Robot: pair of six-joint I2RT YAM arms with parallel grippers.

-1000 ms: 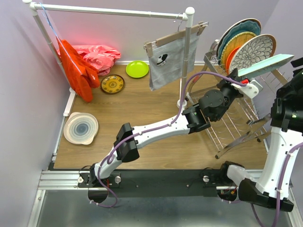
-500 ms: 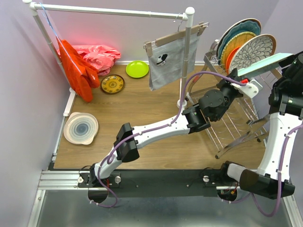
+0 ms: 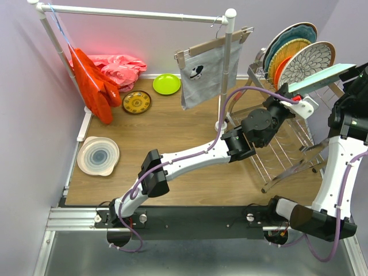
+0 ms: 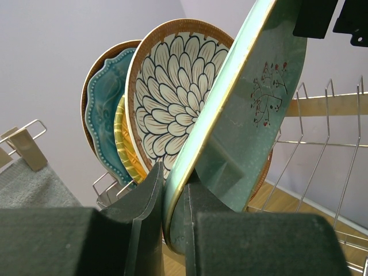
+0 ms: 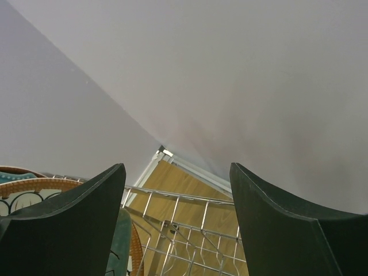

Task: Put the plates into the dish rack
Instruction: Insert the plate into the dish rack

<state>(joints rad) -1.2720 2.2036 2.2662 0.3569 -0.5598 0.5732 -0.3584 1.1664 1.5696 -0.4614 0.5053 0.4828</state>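
The tray (image 4: 247, 109) sat clamped edge-on between the two fingers of the left gripper (image 4: 174, 187), tilted and slanting up toward the upper right of the left wrist view. In the top view it stood in the rack (image 3: 287, 152) at the right of the frame. Just behind it a floral plate (image 4: 172, 103) stood upright in the rack, then a yellow plate (image 4: 122, 144) and a teal plate (image 4: 103, 115), packed close together at the rack's far end. An orange plate (image 3: 278, 70) showed as a sliver among them from above. The tray's high end reached the right arm at the right edge of the top view. A black part crossed it at the upper right of the left wrist view, but whether they touched could not be told. The right gripper (image 5: 176, 171) was spread wide with nothing between its fingers, and rack wires lay below them at the bottom of the right wrist view. Three plates lay flat on the table (image 3: 190, 121): a green plate (image 3: 167, 84) and a patterned plate (image 3: 137, 102) at upper left, and a ringed plate (image 3: 98, 156) at the left edge. A red cloth (image 3: 92, 86) hung from the rail (image 3: 132, 12) beside a pink cloth (image 3: 118, 66), and a grey cloth (image 3: 204, 72) hung near the frame's top centre.
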